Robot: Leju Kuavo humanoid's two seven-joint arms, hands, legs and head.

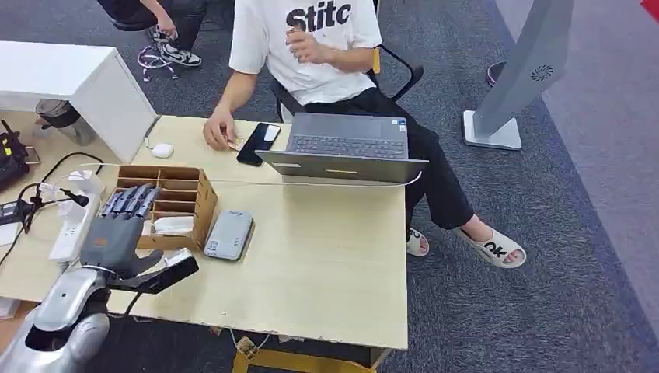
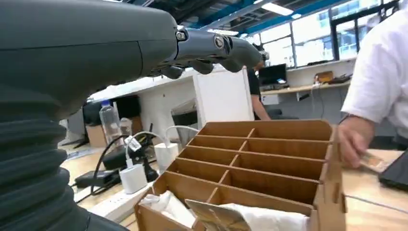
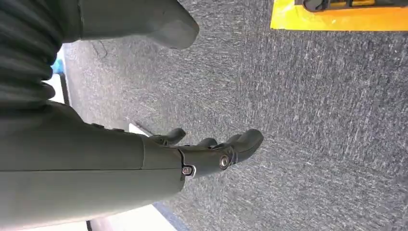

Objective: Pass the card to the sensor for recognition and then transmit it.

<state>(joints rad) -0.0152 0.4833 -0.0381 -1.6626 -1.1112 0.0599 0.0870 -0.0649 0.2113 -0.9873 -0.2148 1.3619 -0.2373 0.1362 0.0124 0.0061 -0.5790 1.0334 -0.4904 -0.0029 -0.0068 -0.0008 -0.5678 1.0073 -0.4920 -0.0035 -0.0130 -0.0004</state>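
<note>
**Left hand over the card box, nothing grasped yet**

In the lower left of the head view the left hand hovers over the near end of the wooden divider box, with its fingers stretched out and apart and holding nothing. The right hand hangs over grey carpet with loosely extended fingers, also holding nothing.

The card seems to be the pale flat piece that leans in the nearest compartment of the box, at the bottom centre of the left wrist view, beside some white material. The grey flat sensor lies on the table just beside the box, toward the frame centre.

Risks, as a judgement: the compartment is narrow, so the thick fingers may push against the wooden walls and shift the light box, or may pinch the white material together with the card. A tilted card could also slip from a weak pinch on its way to the sensor.

Hard to make out: the card is cut off by the lower edge of the wrist picture. What the person's hand holds at the table's far edge looks like a small beige card.
</note>
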